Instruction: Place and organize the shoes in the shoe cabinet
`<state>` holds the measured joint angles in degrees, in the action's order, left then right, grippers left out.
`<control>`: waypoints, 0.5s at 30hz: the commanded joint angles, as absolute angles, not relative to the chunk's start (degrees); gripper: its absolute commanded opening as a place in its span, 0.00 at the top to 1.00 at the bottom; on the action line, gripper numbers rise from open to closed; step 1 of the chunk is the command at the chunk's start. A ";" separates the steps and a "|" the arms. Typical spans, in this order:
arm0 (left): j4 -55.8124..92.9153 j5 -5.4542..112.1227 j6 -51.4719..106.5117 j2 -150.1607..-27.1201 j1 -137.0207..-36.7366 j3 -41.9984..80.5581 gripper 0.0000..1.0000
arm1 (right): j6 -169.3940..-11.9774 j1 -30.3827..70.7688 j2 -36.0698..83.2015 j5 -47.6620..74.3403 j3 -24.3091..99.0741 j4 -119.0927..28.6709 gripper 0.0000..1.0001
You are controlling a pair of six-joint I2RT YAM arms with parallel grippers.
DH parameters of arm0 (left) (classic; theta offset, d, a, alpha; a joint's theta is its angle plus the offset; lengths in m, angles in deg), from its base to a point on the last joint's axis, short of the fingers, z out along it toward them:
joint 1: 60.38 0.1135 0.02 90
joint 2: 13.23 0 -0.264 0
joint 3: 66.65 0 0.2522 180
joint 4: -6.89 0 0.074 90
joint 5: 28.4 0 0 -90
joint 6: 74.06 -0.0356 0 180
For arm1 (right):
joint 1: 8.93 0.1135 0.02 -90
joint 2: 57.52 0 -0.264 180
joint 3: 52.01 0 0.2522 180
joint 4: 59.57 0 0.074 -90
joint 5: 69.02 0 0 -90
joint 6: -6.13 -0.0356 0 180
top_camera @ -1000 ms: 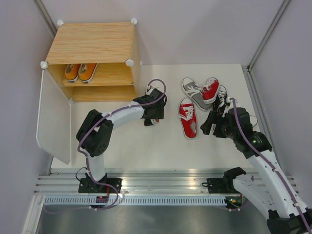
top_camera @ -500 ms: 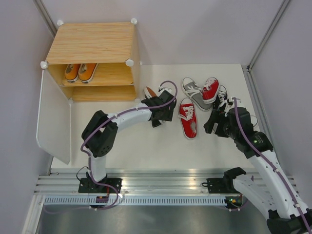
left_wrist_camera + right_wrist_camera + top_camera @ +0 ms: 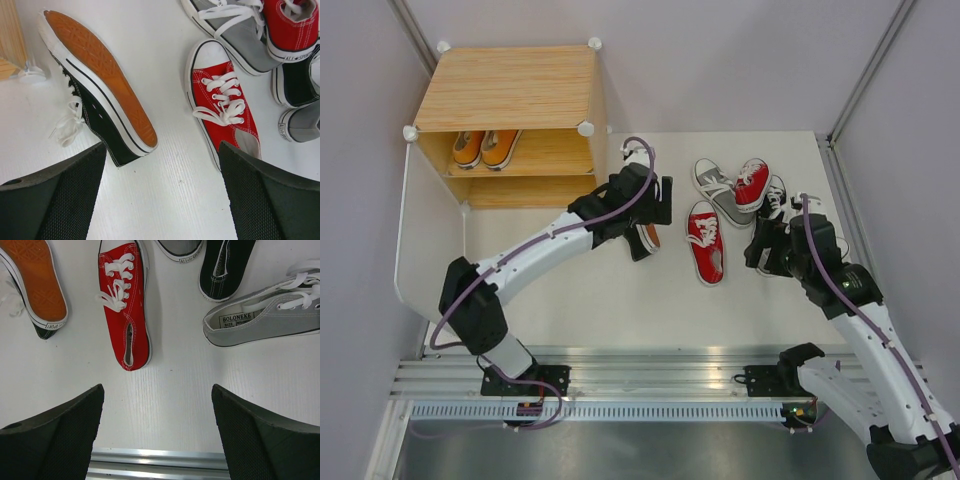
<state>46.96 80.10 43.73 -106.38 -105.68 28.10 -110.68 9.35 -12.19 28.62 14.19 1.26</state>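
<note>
The shoe cabinet (image 3: 510, 90) stands open at the far left with an orange pair (image 3: 485, 148) on its inner shelf. A black shoe (image 3: 100, 85) lies on its side on the table, orange sole showing, partly hidden under my left gripper (image 3: 642, 215) in the top view. That gripper (image 3: 162, 165) hovers open over bare table between the black shoe and a red shoe (image 3: 225, 107), holding nothing. More shoes lie further right: a grey one (image 3: 718, 188), a red one (image 3: 752, 183) and a black one (image 3: 775, 195). My right gripper (image 3: 157, 395) is open and empty, near another grey shoe (image 3: 265, 320).
The cabinet's white door (image 3: 430, 250) swings open toward the near left. A white ball foot of the cabinet (image 3: 31, 75) sits just left of the black shoe. A metal rail (image 3: 155, 462) runs along the table's near edge.
My left arm reached further out and right, and its jaws opened wider. The black shoe now lies free on its side. The right gripper barely shifted.
</note>
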 commanded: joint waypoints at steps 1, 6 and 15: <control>45.62 80.58 46.25 -104.47 -104.85 25.34 0.05 | -111.12 9.61 -10.94 28.72 16.85 0.86 0.08; 44.21 76.89 49.60 -106.04 -104.41 21.91 0.05 | -110.85 9.70 -10.76 25.65 16.86 -0.19 0.10; 39.30 76.99 52.33 -112.63 -100.55 19.45 0.10 | -111.03 9.70 -12.86 23.97 14.48 1.12 0.12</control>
